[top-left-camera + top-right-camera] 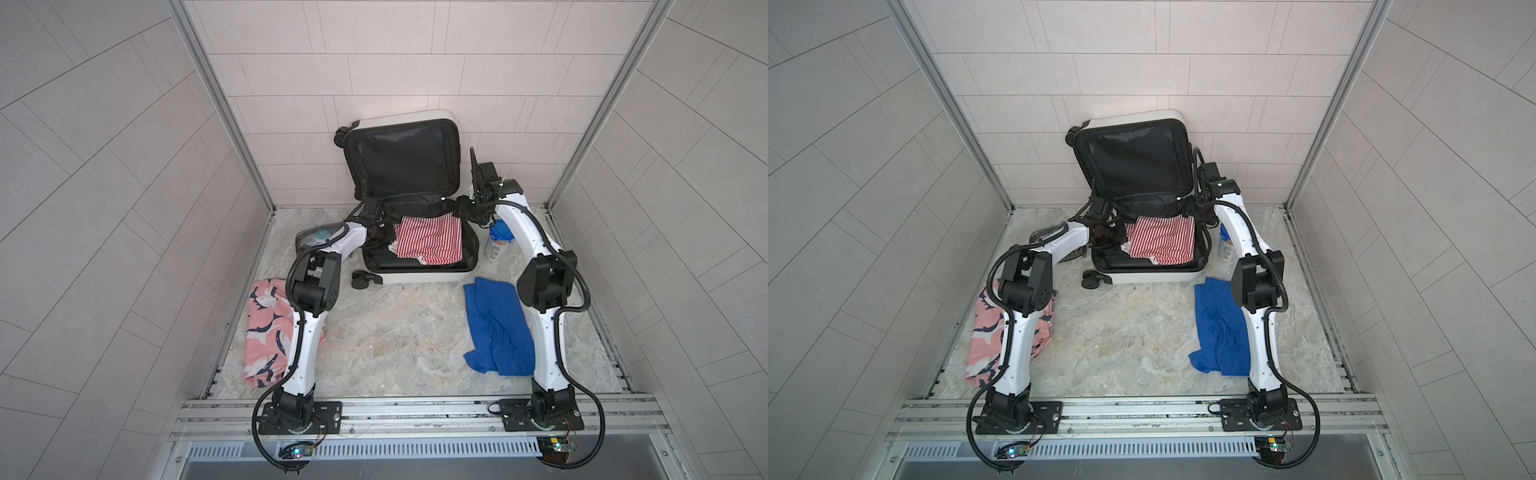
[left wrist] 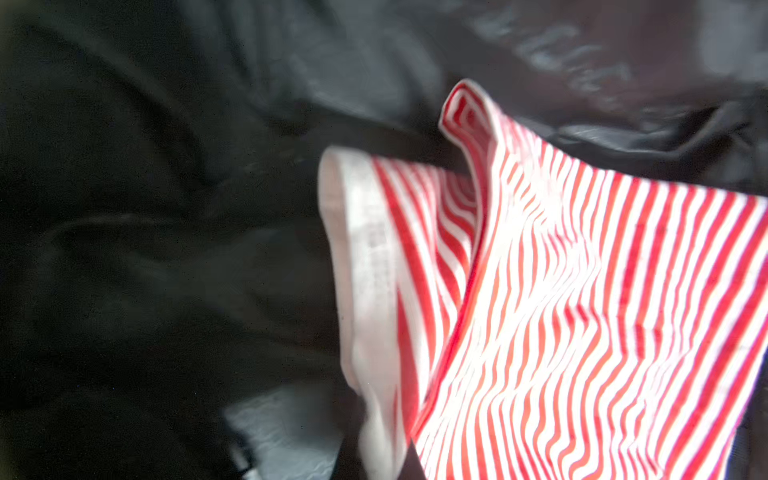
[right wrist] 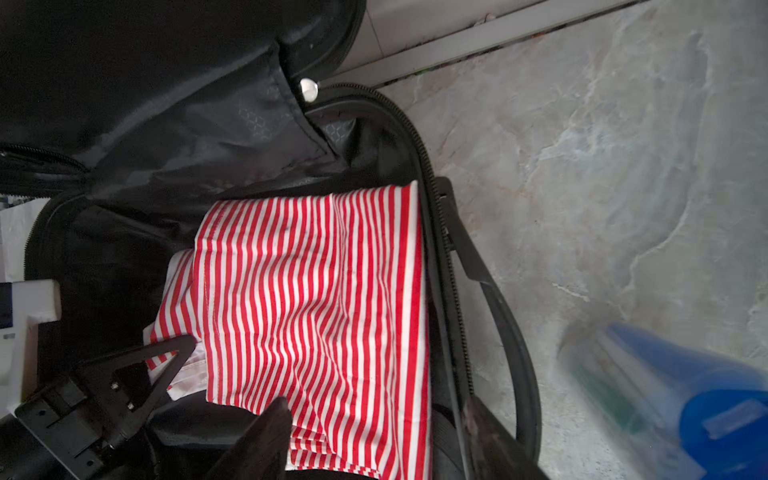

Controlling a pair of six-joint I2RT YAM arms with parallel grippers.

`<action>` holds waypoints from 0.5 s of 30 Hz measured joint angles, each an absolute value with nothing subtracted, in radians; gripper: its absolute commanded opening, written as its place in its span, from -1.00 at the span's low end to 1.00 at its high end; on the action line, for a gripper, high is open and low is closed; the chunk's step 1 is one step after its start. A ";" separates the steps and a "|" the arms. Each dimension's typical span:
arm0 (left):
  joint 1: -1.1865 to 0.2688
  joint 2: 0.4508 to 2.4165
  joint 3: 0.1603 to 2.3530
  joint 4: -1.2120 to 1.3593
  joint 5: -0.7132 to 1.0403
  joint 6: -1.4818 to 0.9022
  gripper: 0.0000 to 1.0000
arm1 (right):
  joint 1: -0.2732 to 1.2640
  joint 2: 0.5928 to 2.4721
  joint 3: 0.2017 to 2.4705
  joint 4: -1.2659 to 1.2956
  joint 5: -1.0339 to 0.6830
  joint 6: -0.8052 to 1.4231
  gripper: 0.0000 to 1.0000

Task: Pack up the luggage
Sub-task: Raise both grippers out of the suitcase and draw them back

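— Item one, and where does it sit?
— One small white hard-shell suitcase (image 1: 419, 277) with black lining and black spinner wheels. It lies open at the far middle of the grey marbled table (image 1: 395, 345). The lower shell lies flat. The lid stands up against the tiled back wall (image 1: 395, 83), lining facing forward.

— Contents?
— One folded red-and-white striped garment (image 1: 430, 243), in the lower shell toward its right side. Bare black lining shows to its left.

— Left arm?
— The white-and-black left arm (image 1: 307, 332) reaches into the left part of the shell. The left jaws are pressed together, their tip at the garment's left edge. Whether any cloth is caught between them I cannot tell.

— Right arm?
— The right arm (image 1: 548, 345) bends over the shell's right rear corner. The right jaws are spread and hold nothing. One finger (image 3: 266, 432) is above the stripes, and its partner is over the zipper rim.

— Loose items on the table?
— Four:
  - crumpled blue cloth (image 1: 496, 328), front right, partly under the right arm
  - pink fabric with navy-and-white fish print (image 1: 266, 332), front left, partly under the left arm
  - clear black-trimmed pouch (image 1: 305, 240), just left of the suitcase, behind the left forearm
  - blue-capped white bottle (image 1: 496, 245), just right of the suitcase
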State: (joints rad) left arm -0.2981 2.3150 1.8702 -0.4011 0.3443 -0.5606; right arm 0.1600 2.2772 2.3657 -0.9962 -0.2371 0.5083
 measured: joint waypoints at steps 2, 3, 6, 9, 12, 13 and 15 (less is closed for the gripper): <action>-0.296 2.315 1.869 -0.402 0.348 -0.560 -1.00 | 0.159 2.277 2.382 -0.997 -0.237 0.507 0.36; -0.296 2.315 1.869 -0.403 0.348 -0.558 -1.00 | 0.159 2.277 2.388 -0.997 -0.238 0.507 0.36; -0.295 2.315 1.869 -0.406 0.351 -0.553 -1.00 | 0.164 2.277 2.404 -0.996 -0.244 0.507 0.36; -0.295 2.315 1.869 -0.410 0.351 -0.549 -1.00 | 0.168 2.277 2.408 -0.996 -0.251 0.507 0.36; -0.295 2.313 1.863 -0.405 0.347 -0.549 -1.00 | 0.171 2.275 2.408 -0.997 -0.256 0.506 0.36; -0.295 2.307 1.853 -0.399 0.347 -0.549 -1.00 | 0.172 2.272 2.408 -0.997 -0.257 0.505 0.36; -0.295 2.292 1.829 -0.391 0.347 -0.550 -1.00 | 0.172 2.265 2.408 -1.000 -0.258 0.504 0.36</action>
State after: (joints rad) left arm -0.2955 2.2925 1.8286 -0.3908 0.3470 -0.5499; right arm 0.1719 2.2646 2.4084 -0.9997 -0.2584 0.5041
